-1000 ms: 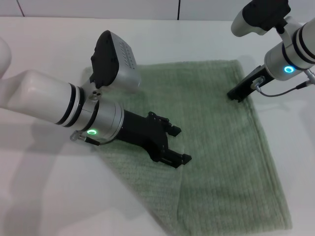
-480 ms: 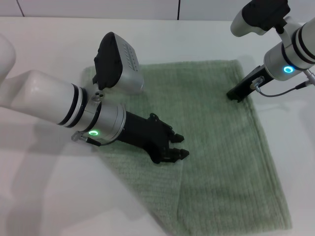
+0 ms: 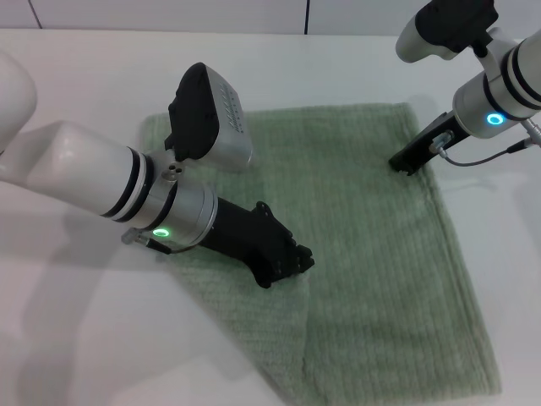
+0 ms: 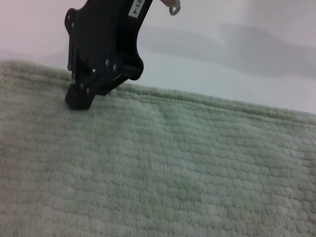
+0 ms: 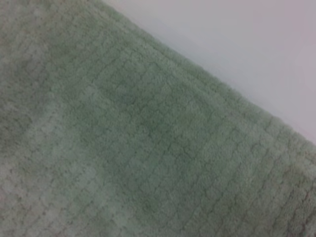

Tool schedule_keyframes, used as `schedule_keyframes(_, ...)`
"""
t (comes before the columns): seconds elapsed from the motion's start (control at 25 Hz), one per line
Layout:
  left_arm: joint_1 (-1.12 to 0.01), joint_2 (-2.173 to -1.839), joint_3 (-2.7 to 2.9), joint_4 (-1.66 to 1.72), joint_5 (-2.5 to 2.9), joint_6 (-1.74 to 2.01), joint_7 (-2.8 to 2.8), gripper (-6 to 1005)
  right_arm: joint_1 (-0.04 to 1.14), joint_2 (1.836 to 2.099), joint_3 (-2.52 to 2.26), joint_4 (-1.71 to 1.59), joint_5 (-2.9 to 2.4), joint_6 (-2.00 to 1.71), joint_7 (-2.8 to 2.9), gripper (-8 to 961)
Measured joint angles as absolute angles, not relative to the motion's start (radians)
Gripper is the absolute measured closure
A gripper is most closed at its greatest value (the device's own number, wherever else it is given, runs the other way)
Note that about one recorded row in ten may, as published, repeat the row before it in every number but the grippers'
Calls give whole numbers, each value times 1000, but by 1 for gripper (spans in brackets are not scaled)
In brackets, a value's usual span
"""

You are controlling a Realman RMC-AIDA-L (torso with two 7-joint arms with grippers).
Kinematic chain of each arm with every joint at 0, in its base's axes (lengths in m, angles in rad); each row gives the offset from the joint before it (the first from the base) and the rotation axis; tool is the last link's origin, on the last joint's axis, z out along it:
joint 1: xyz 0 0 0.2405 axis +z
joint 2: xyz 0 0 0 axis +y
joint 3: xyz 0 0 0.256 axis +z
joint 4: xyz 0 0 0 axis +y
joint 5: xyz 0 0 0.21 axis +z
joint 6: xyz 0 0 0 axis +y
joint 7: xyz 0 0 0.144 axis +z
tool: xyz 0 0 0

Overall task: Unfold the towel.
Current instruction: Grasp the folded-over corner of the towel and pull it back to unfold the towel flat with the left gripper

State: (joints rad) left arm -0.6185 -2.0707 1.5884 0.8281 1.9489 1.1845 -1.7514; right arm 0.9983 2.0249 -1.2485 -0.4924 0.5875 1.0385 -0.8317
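The towel [image 3: 372,254] lies flat on the white table [image 3: 76,338], filling the middle and lower right of the head view, its long axis running from the upper centre down to the lower right corner. Near the bottom centre a raised fold edge [image 3: 306,338] runs down from the left gripper [image 3: 292,264], and that edge is what matters. The left gripper sits pressed onto the cloth at centre frame, its fingers drawn close together on the towel's top layer right at the head of that fold; a pinch of cloth looks likely, though the grip itself is hidden under the fingertips. The folded flap spreads toward the lower left of it, so the free layer would peel toward the left. Farther back, at the upper right, the right gripper [image 3: 406,162] rests tip-down on the towel's far right edge, seemingly pinning it; its fingers are nearly closed. The left arm is plainly the nearer one to the fold.
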Motion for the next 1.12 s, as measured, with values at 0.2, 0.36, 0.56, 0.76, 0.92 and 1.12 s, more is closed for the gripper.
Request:
schedule_keyframes(0.2,-618,-2071,1588,830,1949,1185,-1750,957,999,2025,-1248,-492,588,1038,-832,887)
schedule_keyframes(0.36,-615,-2066,1579,857,1949,1239,-1756,975,999,2026,-1248,-492,588,1038,-832,885)
schedule_keyframes(0.56,-602,-2060,1503,911,1980,1342,-1780,976,997,2026,-1247,-492,588,1038,-833,884)
schedule_keyframes(0.76,-596,-2060,1396,945,2031,1448,-1788,976,997,2026,-1247,-492,588,1036,-833,883)
schedule_keyframes(0.92,-602,-2059,1314,951,2079,1538,-1792,977,998,2026,-1251,-492,588,1030,-833,882)
schedule_keyframes(1.12,-600,-2058,1207,996,2105,1668,-1793,977,998,2026,-1252,-492,588,1031,-833,880)
